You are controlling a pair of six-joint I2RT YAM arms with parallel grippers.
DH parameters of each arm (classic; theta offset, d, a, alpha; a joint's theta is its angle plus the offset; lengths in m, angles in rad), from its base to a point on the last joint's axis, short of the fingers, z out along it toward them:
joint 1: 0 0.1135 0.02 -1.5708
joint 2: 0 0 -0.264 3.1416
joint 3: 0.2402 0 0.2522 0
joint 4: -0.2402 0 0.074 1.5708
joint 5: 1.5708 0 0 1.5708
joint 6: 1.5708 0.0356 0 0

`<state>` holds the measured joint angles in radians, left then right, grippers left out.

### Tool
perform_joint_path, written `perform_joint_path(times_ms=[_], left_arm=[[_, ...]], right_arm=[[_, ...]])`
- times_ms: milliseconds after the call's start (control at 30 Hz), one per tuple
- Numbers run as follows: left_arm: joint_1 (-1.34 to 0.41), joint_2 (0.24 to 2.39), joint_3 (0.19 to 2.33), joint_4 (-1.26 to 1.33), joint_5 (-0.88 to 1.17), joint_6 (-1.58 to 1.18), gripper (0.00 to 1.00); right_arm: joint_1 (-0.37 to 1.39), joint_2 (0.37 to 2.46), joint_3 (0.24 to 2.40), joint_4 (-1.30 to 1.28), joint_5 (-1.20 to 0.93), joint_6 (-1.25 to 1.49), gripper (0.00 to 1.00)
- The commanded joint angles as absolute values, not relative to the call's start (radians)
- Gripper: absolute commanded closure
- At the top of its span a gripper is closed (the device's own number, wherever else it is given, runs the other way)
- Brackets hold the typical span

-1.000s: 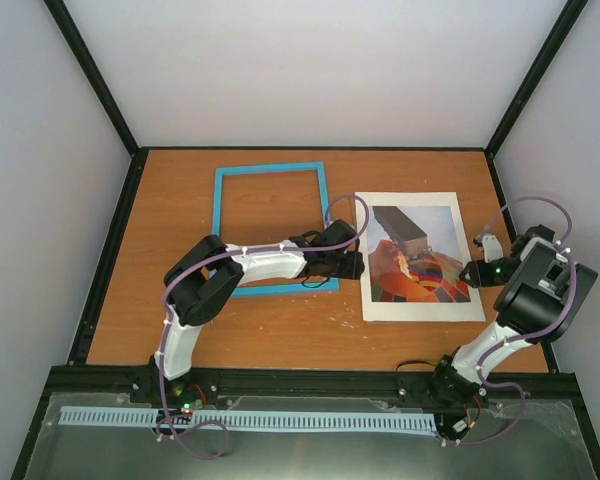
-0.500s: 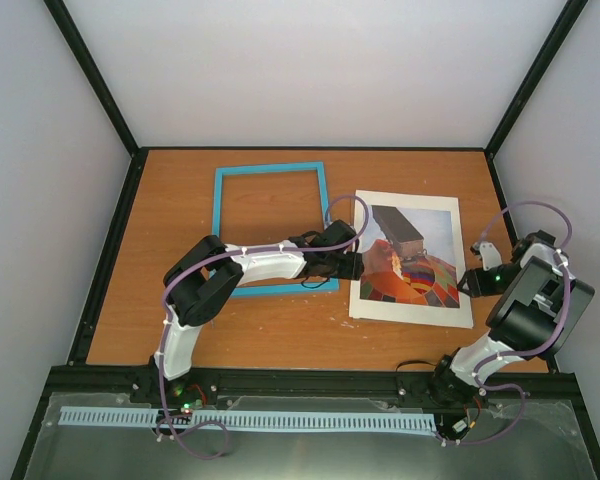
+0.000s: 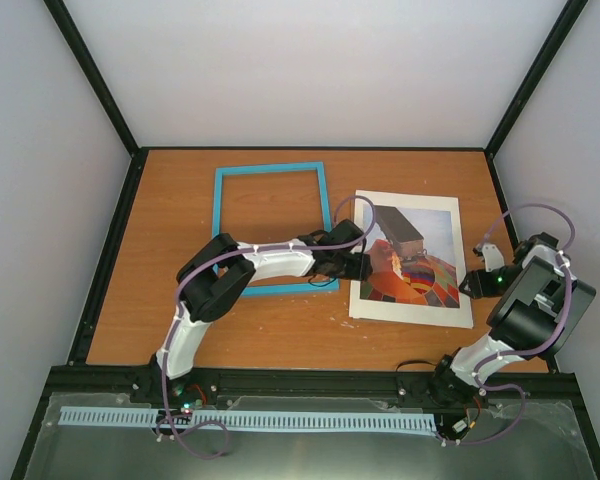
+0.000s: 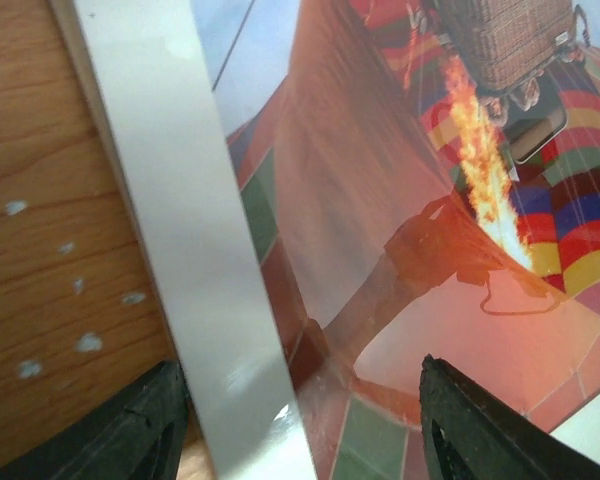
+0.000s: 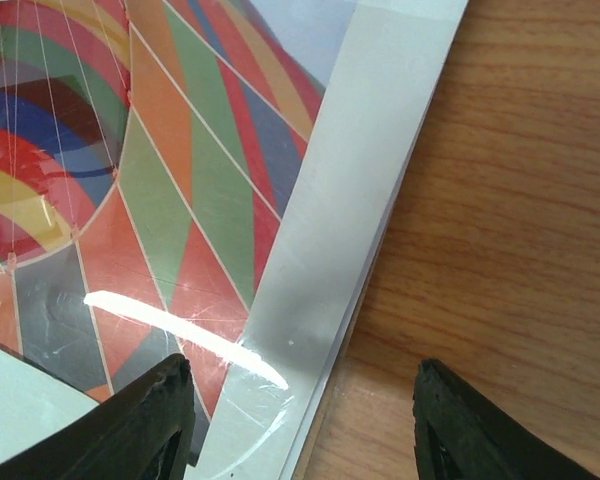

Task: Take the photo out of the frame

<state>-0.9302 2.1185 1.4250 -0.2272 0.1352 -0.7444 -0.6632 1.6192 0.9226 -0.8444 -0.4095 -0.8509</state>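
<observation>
The frame (image 3: 270,168) lies empty in the upper left of the overhead view, its glazing gone or unseen, and my left forearm (image 3: 275,263) crosses its lower right corner. If I pull that arm back carelessly, I could catch the blue border and drag it across the table (image 3: 280,330). My left pincer (image 3: 365,267) sits in the centre at the photo's left margin, fingers spread wide with nothing between them but the white strip below. Closing or pushing from here could crease the paper or slide it back toward the frame. The photo (image 3: 410,260) itself lies flat right of centre, clear of the frame and slightly skewed. My right pincer (image 3: 469,284) is at its right edge, also wide open and gripping nothing. If both pincers press inward together, I judge the sheet would buckle between them. In the right wrist view the edge looks layered, and I cannot tell whether a second sheet lies beneath it. Compared with a second ago, my left elbow (image 3: 218,285) has swung up and to the right. The photo has shifted left and turned a little, so its lower right corner sits lower, and my right pincer has dropped toward the lower right along with it.
</observation>
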Motion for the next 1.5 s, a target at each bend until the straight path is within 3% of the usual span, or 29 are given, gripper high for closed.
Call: perform_joint_path(times_ms=[0,567,800,967,1467], left_arm=[[-0.949,2.146,1.497,-0.244,0.149,-0.732,0.37],[-0.991,2.158,1.58,-0.253,0.16,-0.734,0.39],[-0.994,2.191,1.611,-0.271,0.154,-0.731,0.4],[-0.994,2.136,1.576,-0.321,0.069,-0.718,0.39],[-1.009,2.126,1.495,-0.283,0.211,-0.72,0.39]], right_arm=[[-0.68,1.613,0.918,-0.844,-0.41,-0.864,0.4],[-0.701,1.628,0.921,-0.839,-0.402,-0.854,0.39],[-0.71,1.531,0.934,-0.819,-0.358,-0.83,0.38],[-0.704,1.455,0.939,-0.881,-0.467,-0.876,0.38],[-0.607,1.47,0.854,-0.818,-0.53,-0.834,0.39]])
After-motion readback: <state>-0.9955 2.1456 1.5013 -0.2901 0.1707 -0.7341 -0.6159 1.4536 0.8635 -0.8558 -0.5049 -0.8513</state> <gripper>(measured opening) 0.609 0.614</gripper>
